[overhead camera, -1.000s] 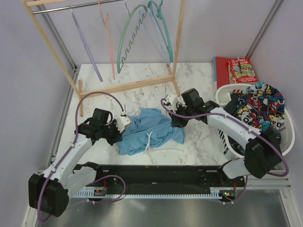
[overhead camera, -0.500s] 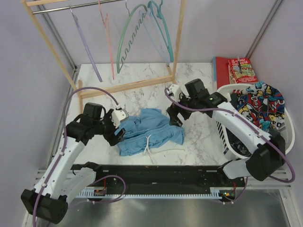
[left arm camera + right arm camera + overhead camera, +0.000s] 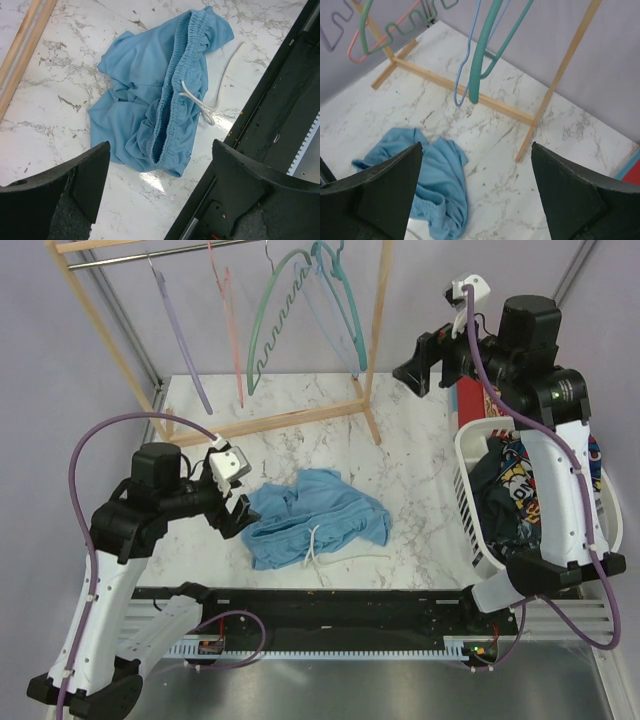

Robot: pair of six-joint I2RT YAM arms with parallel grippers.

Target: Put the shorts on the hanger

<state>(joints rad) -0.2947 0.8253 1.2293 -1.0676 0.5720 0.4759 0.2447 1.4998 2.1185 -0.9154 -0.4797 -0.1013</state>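
Top external view has the shorts (image 3: 315, 520) lying crumpled on the marble table (image 3: 420, 510), near its front edge and about midway between the two arms, with the white drawstring (image 3: 318, 545) trailing off the near side. Nothing grips them. The left gripper (image 3: 232, 510) hangs just left of the fabric, raised above the table. In the left wrist view its fingers (image 3: 75, 185) are spread wide apart and empty, with the shorts (image 3: 150, 85) seen below between them, elastic waist showing and the cord (image 3: 200, 102) looped beside it.

The hanger (image 3: 349, 320) hangs by its hook from the rail of the wooden rack (image 3: 375, 330) at the far side, right of a green wavy hanger (image 3: 262, 335). The right gripper (image 3: 415, 365) is held high at the far right, close to the rack's right post and well apart from the shorts. The right wrist view shows its fingers (image 3: 380, 190) spread and empty too, facing the hanger (image 3: 481, 55), with a thin pale blue hanger (image 3: 467, 65) just beside it. A white basket (image 3: 470, 530) of dark printed clothes (image 3: 510, 490) sits at the right.
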